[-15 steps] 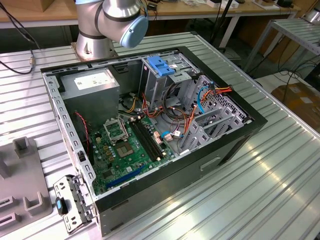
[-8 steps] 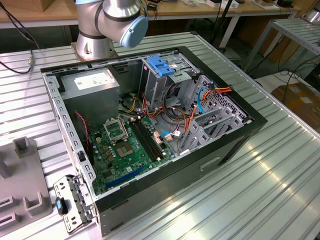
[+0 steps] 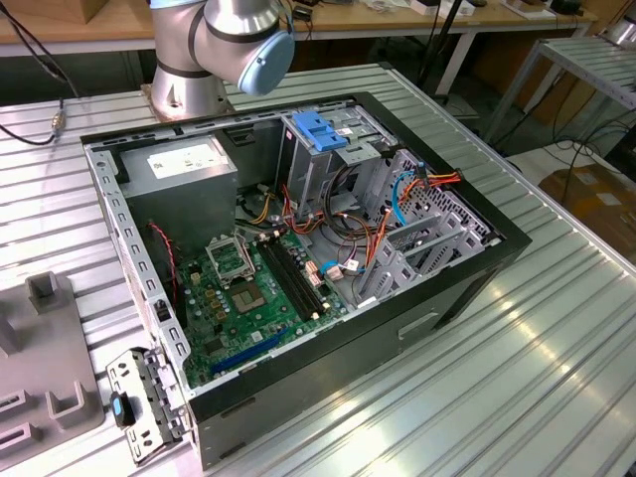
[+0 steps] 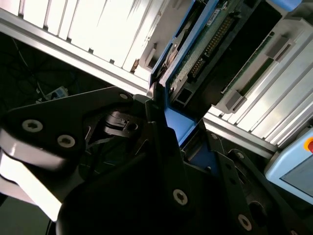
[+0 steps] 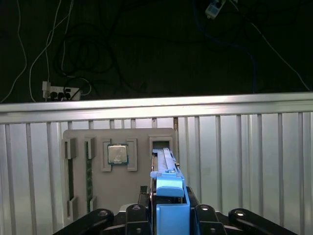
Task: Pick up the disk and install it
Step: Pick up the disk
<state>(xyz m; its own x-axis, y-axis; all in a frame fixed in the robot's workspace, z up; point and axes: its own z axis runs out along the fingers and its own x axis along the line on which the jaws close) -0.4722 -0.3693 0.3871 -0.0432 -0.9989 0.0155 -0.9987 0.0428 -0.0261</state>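
- Nearest: gripper (image 5: 169, 209) in first wrist view, clamped tight on the disk (image 5: 169, 183) at its bright blue end tab.
- Disk is edge-on and runs away from gripper to a slot in the grey holder tray (image 5: 124, 196). Can't tell if it's seated there or lifted clear.
- Second wrist view: same grip, blue rail pinched btwn the black fingers (image 4: 157, 128), disk's green underside showing.
- CPU chip (image 5: 117, 154) sits in another pocket of tray, just beside the disk's slot.
- Tray lies on ribbed alu table (image 5: 234, 161), near its edge. Dark floor w/ cables (image 5: 98, 58) past that.
- Exterior view: open PC case (image 3: 467, 288) lies on its side on table, mobo (image 3: 248, 293) facing up.
- PSU (image 3: 184, 164) is in case's far corner. Light-blue block (image 3: 320, 131) sits atop the metal drive cage (image 3: 308, 179).
- Arm (image 3: 234, 40) base stands on table just beyond case. Tray is near case, on the exterior view's left.
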